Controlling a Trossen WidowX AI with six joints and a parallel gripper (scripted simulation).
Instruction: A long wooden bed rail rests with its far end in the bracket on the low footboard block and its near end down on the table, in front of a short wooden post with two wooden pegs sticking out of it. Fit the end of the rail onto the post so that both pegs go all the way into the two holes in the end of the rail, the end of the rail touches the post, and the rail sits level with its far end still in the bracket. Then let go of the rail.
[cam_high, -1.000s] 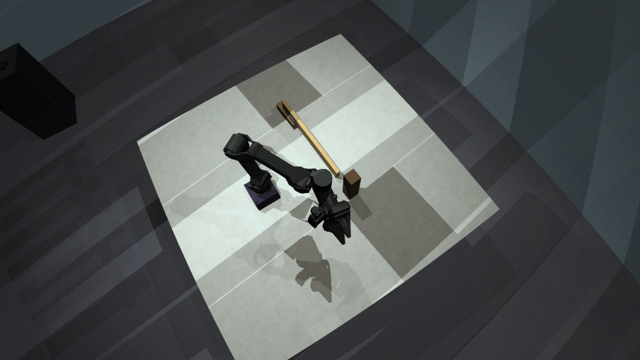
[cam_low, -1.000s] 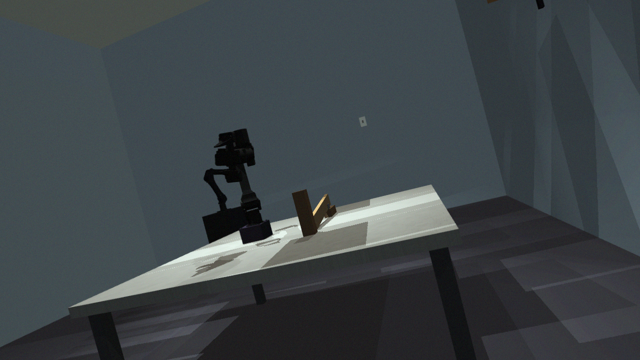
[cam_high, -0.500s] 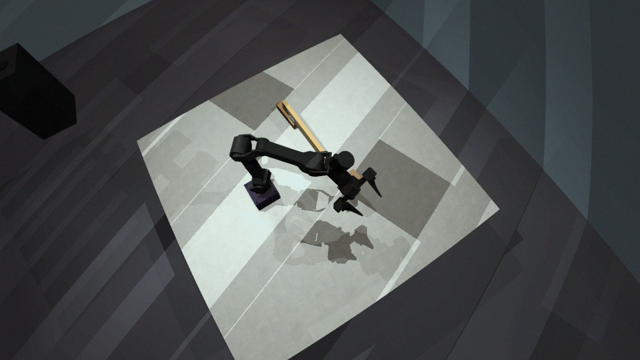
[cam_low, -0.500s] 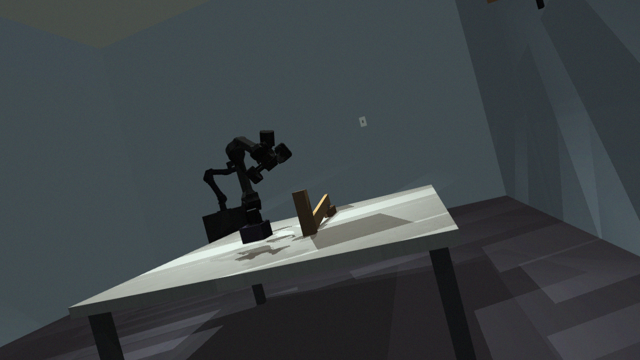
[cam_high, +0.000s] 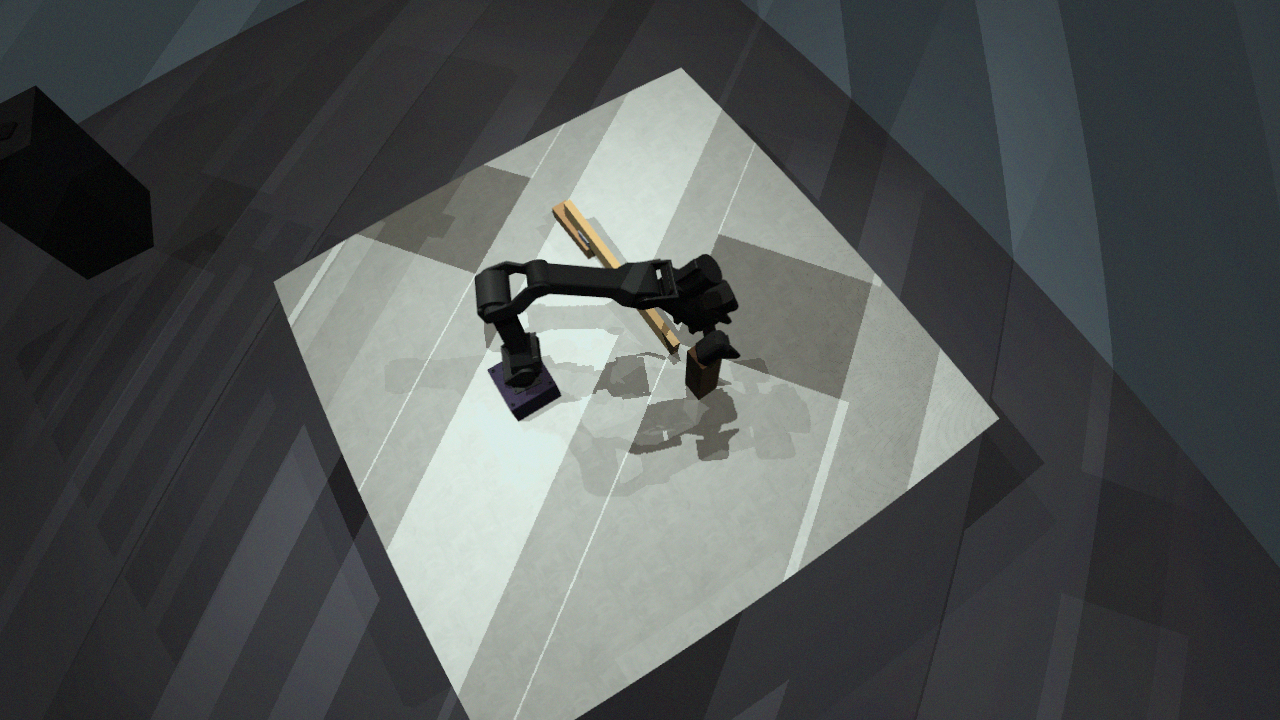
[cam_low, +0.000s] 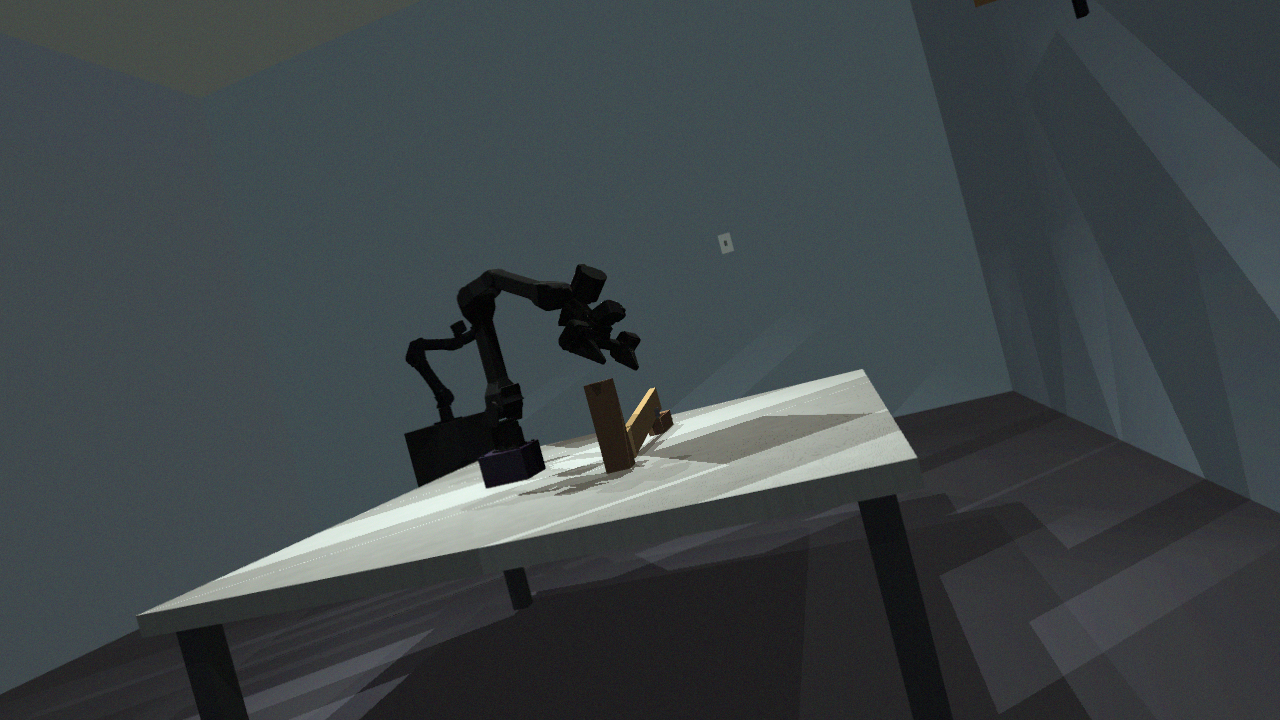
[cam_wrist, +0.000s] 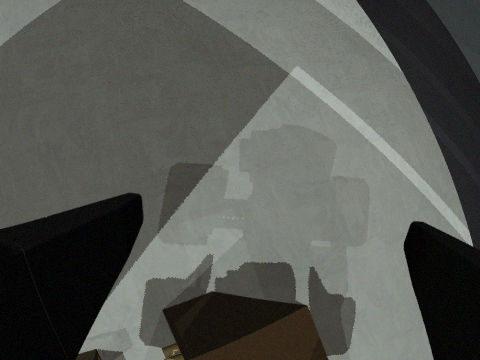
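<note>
The long wooden rail (cam_high: 595, 241) (cam_low: 640, 419) slopes from the low footboard block (cam_high: 563, 213) (cam_low: 664, 420) down to the table in front of the short brown post (cam_high: 700, 377) (cam_low: 608, 429). My gripper (cam_high: 711, 335) (cam_low: 615, 356) (cam_wrist: 279, 223) is open and empty. It hangs above the post, clear of the rail.
The arm's base (cam_high: 525, 394) (cam_low: 510, 463) stands on the white table (cam_high: 537, 537) (cam_low: 760, 447) left of the post. A black box (cam_high: 62, 188) (cam_low: 438, 452) stands on the floor beyond the table.
</note>
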